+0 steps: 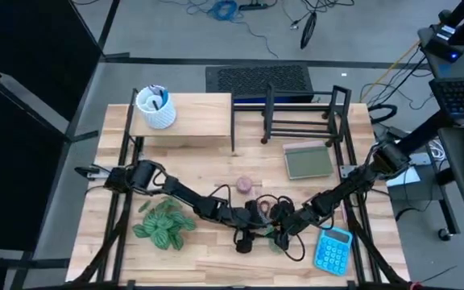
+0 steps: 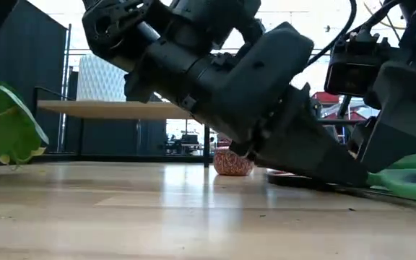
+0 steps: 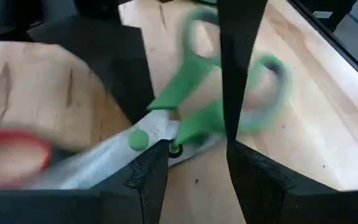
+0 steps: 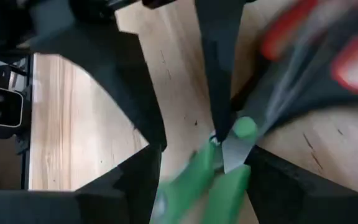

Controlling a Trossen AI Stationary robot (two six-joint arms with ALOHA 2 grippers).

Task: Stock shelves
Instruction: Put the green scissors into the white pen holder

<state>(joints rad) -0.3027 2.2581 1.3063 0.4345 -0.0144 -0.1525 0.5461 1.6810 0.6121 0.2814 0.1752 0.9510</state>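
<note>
Calculator (image 1: pixel 333 250), plant (image 1: pixel 164 225), white cup (image 1: pixel 155 107), pink ball (image 1: pixel 245 185).

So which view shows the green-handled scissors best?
Left wrist view: the green-handled scissors fill it, handles, pivot and blades visible. Right wrist view shows pivot and part of the handles; low view only a green handle edge; high view hides them under the arms.

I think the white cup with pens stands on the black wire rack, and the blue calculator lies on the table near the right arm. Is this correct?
Not quite. In the high view the white cup stands on the pale-wood riser shelf, not on the black wire rack, which holds nothing visible. The blue calculator does lie on the table near the right arm.
</note>
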